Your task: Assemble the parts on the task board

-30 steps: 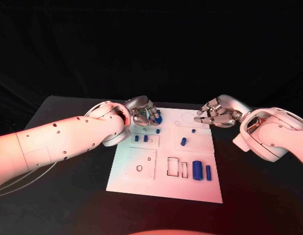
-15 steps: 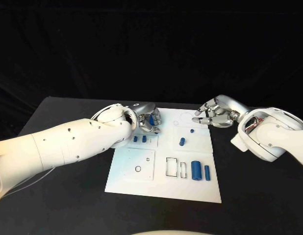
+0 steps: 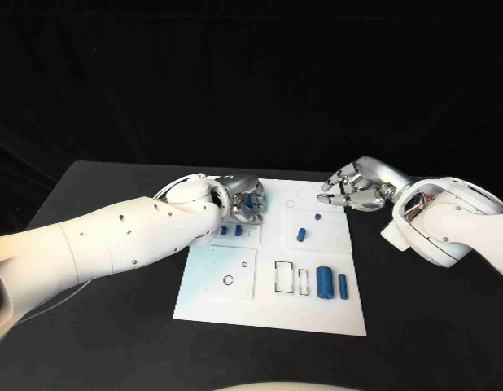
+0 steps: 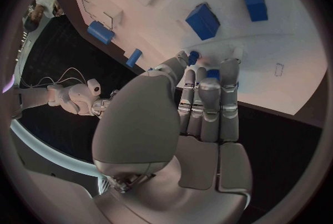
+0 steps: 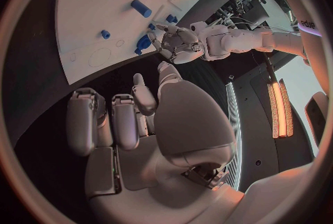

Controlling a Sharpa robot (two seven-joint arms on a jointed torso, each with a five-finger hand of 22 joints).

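Task board (image 3: 234,285) under left hand (image 3: 247,200), seemingly pinching part (image 4: 193,57).

Black tabletop (image 3: 111,326), matte, dark backdrop behind it. White task board (image 3: 234,297) lies flat on the tabletop near its middle, long side running away from the robot, slightly skewed. Thin pale cable (image 3: 58,297) hangs from the robot's left arm, apart from the task board, partly hidden under the arm.
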